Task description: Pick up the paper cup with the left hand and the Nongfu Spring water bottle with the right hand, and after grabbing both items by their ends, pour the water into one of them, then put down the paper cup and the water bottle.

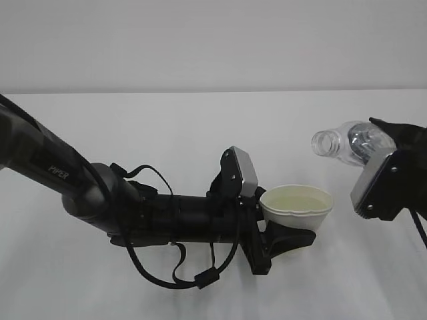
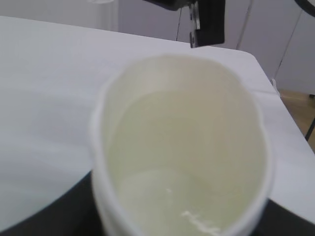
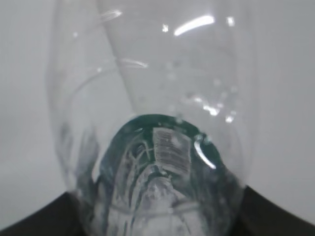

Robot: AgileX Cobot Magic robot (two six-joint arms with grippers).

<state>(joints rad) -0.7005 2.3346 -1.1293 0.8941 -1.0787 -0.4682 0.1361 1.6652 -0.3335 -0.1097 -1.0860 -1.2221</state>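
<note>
The left hand (image 1: 100, 200), a black arm lettered "PIPER", reaches in low from the left edge of the white tabletop (image 1: 167, 127) toward its middle. Its tool (image 1: 283, 241) is clamped on the lower part of the paper cup (image 1: 297, 207), the black fingers (image 1: 293, 239) cradling the cup just beneath its body. The cup is held upright above the tabletop, a little right of centre, its rolled rim facing up. In the left wrist view the cup (image 2: 182, 147) fills most of the picture, and a level of water (image 2: 187, 196) with small glints shows in its cream inside.

The right hand (image 1: 390, 183) comes in from the right edge of the tabletop. Its tool is clamped on the base end of the Nongfu Spring water bottle (image 1: 347, 142), though one of the fingers is hidden behind the camera block. The bottle lies nearly level in the air, its uncapped mouth pointing left, above and just right of the cup's rim, not touching it. In the right wrist view the bottle (image 3: 157, 123) looks clear, with droplets on its wall and the dark green label near the bottom.
</note>
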